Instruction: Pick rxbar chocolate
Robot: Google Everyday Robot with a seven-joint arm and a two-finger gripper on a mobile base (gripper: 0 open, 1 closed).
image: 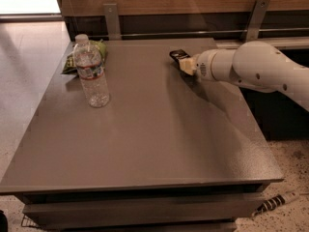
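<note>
The rxbar chocolate [177, 55], a small flat black bar, is at the far right part of the grey table [145, 144], at the tip of my gripper [185, 63]. The gripper reaches in from the right on a white arm [256, 69] and is shut on the bar, holding it slightly above the tabletop. The bar's near end is hidden between the fingers.
A clear water bottle [91, 76] stands upright at the far left of the table. A green crinkled snack bag [71, 62] lies behind it. A wooden wall with metal brackets [112, 21] runs along the table's far edge.
</note>
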